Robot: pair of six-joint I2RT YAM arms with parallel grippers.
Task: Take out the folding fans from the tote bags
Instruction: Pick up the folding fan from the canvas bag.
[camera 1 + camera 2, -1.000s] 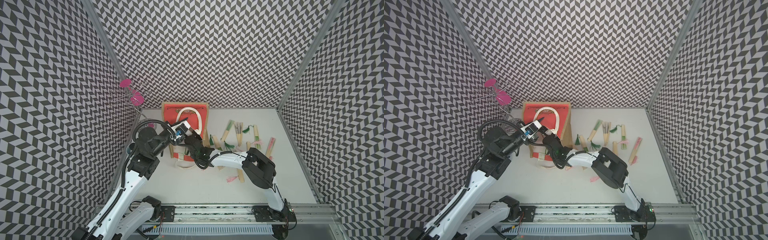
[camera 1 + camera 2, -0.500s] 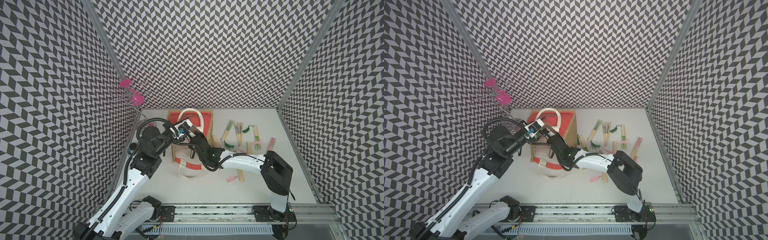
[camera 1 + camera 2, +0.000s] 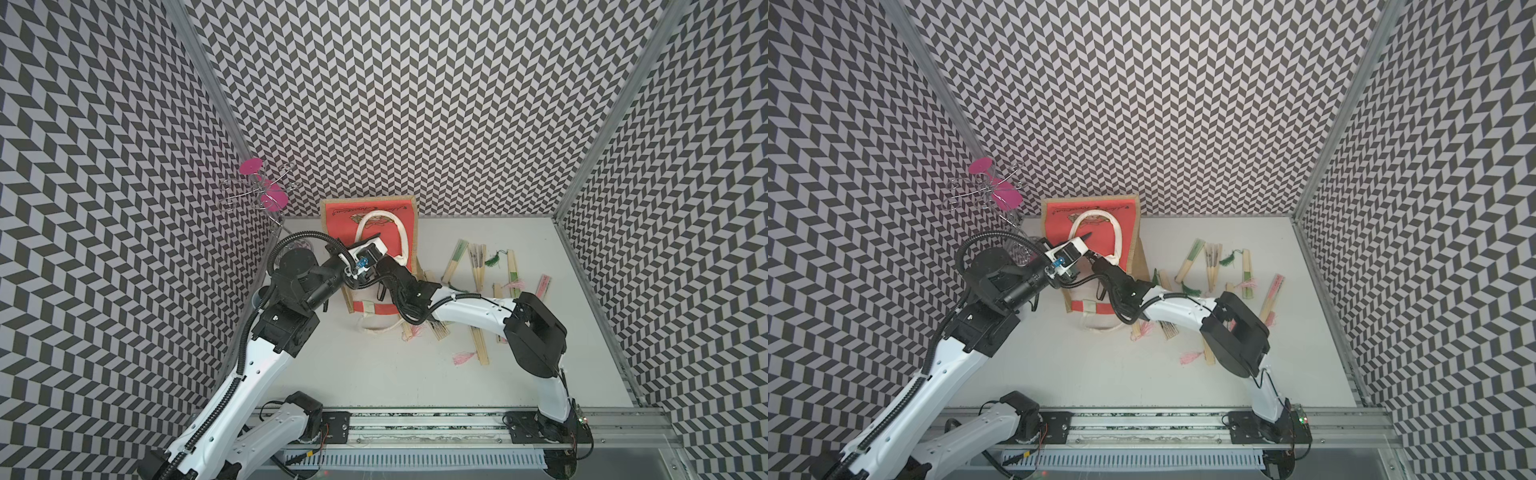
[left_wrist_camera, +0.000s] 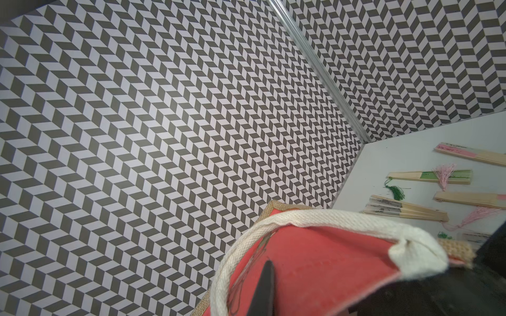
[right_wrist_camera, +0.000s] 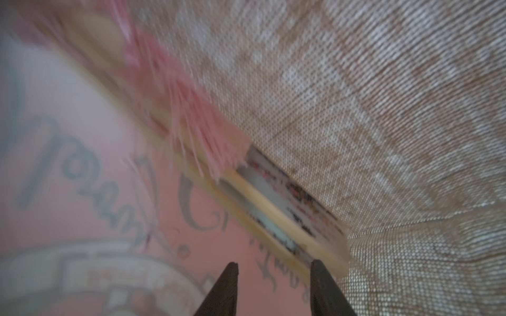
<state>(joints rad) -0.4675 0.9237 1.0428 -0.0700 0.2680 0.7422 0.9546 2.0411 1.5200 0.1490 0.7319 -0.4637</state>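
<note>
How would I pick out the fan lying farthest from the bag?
Find the red-orange tote bag by the back wall, then follow the scattered fans away from it toward the side wall. The outermost fan lies apart; its paper is pink, while its nearest neighbour's is green.

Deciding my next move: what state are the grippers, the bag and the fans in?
Tote bag: mouth open, not yet empty.
Left gripper: shut, pinching the bag's red panel.
Right gripper: open inside the bag, holding nothing.
Fan in bag: closed, lying along the jute wall, ungripped.
Loose fans: closed, flat beside the bag; one slightly splayed.
</note>
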